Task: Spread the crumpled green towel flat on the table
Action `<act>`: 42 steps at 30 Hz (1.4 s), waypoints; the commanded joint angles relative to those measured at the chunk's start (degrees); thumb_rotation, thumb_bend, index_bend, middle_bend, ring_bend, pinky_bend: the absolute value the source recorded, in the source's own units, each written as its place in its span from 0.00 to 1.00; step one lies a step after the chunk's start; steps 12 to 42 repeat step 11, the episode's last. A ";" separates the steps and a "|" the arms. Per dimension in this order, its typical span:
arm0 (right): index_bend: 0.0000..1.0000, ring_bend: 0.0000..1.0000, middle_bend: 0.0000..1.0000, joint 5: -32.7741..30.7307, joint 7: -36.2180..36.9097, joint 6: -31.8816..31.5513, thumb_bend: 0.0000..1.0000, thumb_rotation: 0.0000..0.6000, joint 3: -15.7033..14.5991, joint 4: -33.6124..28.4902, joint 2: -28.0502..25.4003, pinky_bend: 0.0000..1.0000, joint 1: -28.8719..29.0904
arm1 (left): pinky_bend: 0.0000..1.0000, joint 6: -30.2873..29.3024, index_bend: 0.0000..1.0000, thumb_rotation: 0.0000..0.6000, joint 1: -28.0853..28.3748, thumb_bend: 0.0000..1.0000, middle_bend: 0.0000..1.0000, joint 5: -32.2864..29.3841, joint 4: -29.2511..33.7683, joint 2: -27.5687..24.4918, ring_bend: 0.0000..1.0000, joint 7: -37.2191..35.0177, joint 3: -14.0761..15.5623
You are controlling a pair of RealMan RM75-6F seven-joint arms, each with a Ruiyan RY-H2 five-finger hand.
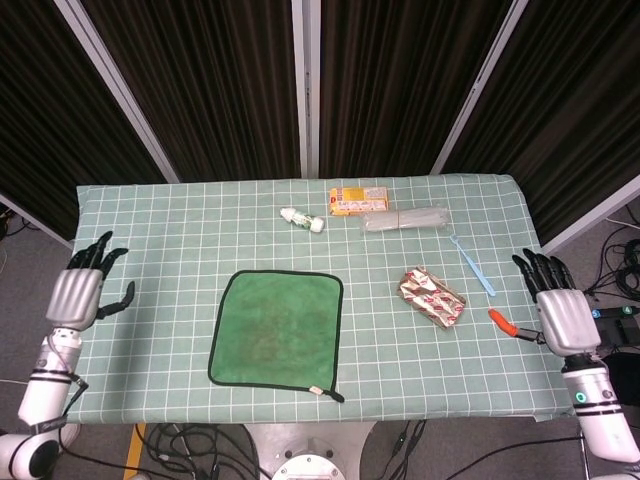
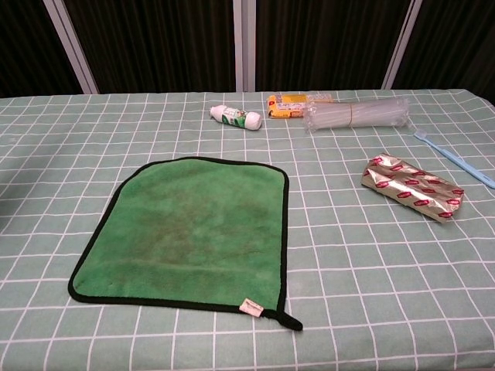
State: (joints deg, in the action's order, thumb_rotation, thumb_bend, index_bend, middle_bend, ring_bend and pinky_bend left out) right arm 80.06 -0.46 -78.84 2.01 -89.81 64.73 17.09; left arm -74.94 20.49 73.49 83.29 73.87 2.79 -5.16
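Observation:
The green towel with black trim lies flat on the checked tablecloth, a small tag at its near right corner. In the head view my left hand hovers at the table's left edge, fingers spread, holding nothing. My right hand hangs past the table's right edge, fingers apart and empty, its orange thumb tip showing. Both hands are far from the towel. The chest view shows neither hand.
Behind the towel lie a small white bottle, a yellow box and a clear plastic packet. A foil snack pack and a blue toothbrush lie to the right.

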 commanded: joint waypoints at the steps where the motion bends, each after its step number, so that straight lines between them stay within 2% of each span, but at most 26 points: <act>1: 0.02 0.00 0.00 1.85 1.62 -3.85 0.20 0.28 -1.42 1.19 0.30 0.01 -3.44 | 0.18 -3.13 0.25 0.44 -2.98 0.47 0.11 1.25 2.03 -1.45 0.13 -0.43 1.65; 6: 0.02 0.00 0.00 3.57 1.20 -7.98 0.20 0.27 -2.38 1.55 0.77 0.00 -7.01 | 0.18 -8.22 0.25 0.47 -7.16 0.47 0.11 2.17 4.61 -2.35 0.13 0.21 2.70; 11: 0.02 0.00 0.00 5.12 2.76 -9.18 0.20 0.27 -2.60 2.18 0.84 0.00 -8.51 | 0.18 -11.76 0.25 0.49 -9.97 0.47 0.11 3.17 6.60 -2.55 0.13 2.37 3.29; 42: 0.02 0.00 0.00 5.12 2.76 -9.18 0.20 0.27 -2.60 2.18 0.84 0.00 -8.51 | 0.18 -11.76 0.25 0.49 -9.97 0.47 0.11 3.17 6.60 -2.55 0.13 2.37 3.29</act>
